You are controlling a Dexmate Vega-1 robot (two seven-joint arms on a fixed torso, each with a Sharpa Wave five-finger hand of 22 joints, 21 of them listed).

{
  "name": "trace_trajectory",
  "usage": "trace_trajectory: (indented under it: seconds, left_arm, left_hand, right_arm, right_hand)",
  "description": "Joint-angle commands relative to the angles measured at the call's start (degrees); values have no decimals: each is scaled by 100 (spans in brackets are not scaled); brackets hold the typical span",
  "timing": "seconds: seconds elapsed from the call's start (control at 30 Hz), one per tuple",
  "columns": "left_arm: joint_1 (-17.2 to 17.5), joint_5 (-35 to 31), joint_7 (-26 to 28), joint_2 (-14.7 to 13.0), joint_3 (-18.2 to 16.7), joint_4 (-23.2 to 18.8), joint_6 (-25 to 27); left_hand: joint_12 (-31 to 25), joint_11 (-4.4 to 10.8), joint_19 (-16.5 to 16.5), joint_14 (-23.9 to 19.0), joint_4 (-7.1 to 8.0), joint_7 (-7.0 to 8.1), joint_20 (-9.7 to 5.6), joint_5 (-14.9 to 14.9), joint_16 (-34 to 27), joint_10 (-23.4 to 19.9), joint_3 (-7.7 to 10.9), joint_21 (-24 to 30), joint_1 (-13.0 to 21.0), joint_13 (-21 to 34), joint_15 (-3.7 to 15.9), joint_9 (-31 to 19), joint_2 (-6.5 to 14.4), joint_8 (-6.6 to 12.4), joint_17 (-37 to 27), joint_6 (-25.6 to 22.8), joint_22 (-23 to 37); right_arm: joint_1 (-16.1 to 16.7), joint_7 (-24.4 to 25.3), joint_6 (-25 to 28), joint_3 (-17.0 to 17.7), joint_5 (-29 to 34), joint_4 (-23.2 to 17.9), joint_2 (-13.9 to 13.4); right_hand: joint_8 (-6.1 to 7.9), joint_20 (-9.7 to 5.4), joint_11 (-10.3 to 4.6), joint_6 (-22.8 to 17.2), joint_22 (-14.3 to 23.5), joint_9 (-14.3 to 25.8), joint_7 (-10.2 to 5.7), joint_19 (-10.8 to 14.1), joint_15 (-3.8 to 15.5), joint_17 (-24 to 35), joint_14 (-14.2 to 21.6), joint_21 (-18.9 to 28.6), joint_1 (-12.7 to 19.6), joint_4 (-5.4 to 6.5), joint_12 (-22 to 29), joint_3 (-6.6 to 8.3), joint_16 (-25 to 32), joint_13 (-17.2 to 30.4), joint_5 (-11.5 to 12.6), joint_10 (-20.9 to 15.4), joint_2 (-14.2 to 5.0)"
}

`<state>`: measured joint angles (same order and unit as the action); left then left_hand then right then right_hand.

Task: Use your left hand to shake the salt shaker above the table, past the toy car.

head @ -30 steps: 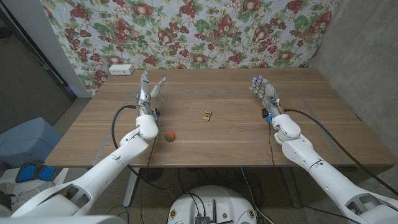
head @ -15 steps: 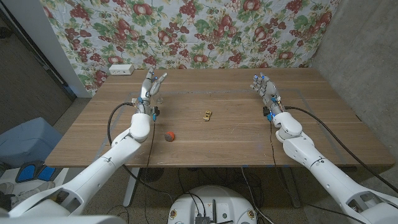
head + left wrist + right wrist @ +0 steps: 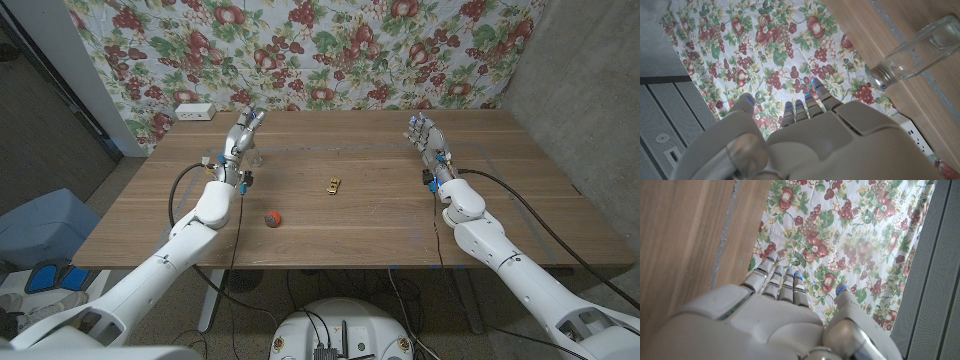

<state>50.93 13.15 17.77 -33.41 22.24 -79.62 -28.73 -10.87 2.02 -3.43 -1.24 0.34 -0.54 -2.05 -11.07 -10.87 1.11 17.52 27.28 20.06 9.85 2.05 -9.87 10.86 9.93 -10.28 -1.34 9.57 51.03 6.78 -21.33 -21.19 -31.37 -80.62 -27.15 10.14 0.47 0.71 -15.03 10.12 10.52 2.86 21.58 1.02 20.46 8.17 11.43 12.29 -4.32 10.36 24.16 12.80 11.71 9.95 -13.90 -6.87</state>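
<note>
Wooden table (image 3: pixel 360 215), clear glass salt shaker (image 3: pixel 918 51).

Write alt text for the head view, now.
The robot's left hand reaches, fingers apart, toward a clear salt shaker at the wooden table's far left. A yellow toy car sits mid-table, a red ball nearer.

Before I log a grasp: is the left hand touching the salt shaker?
Apart. The left wrist view shows the left hand with fingers spread, and floral cloth visible between them and the glass salt shaker.
</note>
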Motion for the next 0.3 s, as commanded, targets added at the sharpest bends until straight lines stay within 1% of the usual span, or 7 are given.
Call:
trace_trajectory:
  seconds: [0.03, 0.07, 0.1, 0.13, 0.2, 0.3]
  left_arm:
    - [-11, 908, -1324, -30, -137, 313, -696]
    - [-25, 977, -1417, -14, -135, 350, -718]
    - [-38, 1098, -1552, 3, -130, 385, -731]
    - [-55, 1226, -1694, 22, -122, 417, -733]
    - [-79, 1461, -1927, 62, -114, 448, -695]
    - [-136, 1662, -2138, 123, -94, 486, -593]
  left_hand:
    - [-38, -62, -125, -127, 288, -119, -229, -156, -56, -129, 212, -38, -207, 20, -35, 2, 155, 48, -21, -75, 30]
    - [-40, -73, -152, -141, 405, -154, -208, -225, -49, -160, 369, -55, -231, 21, -52, 2, 183, 53, -19, -99, 32]
    - [-38, -66, -175, -166, 458, -159, -207, -259, -53, -169, 450, -61, -238, 21, -40, 3, 184, 60, -17, -125, 32]
    - [-42, -54, -217, -183, 541, -168, -210, -313, -48, -201, 587, -68, -243, 21, -33, 3, 182, 58, -14, -137, 31]
    - [-40, -54, -264, -201, 598, -183, -207, -350, -47, -210, 687, -69, -247, 21, -35, 2, 174, 56, -12, -140, 30]
    - [-37, -53, -275, -217, 640, -184, -222, -377, -45, -216, 763, -82, -252, 22, -31, 2, 162, 55, -11, -147, 29]
  right_arm:
    - [137, 368, -6, -5, 314, -317, -45]
    - [157, 392, -3, 4, 331, -343, -58]
    - [183, 425, -3, 20, 340, -373, -65]
    - [213, 457, -8, 36, 353, -410, -77]
    - [289, 533, -29, 77, 378, -505, -97]
    - [422, 629, -96, 134, 444, -649, -141]
  right_hand:
    - [27, -54, -14, -19, 8, 8, 117, 32, 33, 4, 32, -4, -30, -3, 34, -50, 2, -4, -9, 16, 48]
    - [28, -64, -16, -19, 7, 7, 123, 35, 34, 1, 32, -3, -31, -4, 35, -51, 1, -4, -9, 15, 48]
    - [29, -70, -17, -15, 7, 7, 134, 37, 35, -1, 32, -2, -33, -5, 36, -53, 0, -4, -9, 16, 48]
    - [29, -74, -27, -13, 7, 7, 135, 37, 36, -3, 31, -2, -35, -5, 36, -55, 0, -5, -9, 18, 47]
    - [31, -85, -25, -12, 6, 6, 145, 38, 36, -6, 29, -1, -42, -4, 36, -60, -2, -5, -9, 23, 50]
    - [35, -89, -29, -11, 5, 5, 149, 38, 36, -12, 21, -1, -54, -3, 38, -70, -8, -7, -10, 27, 59]
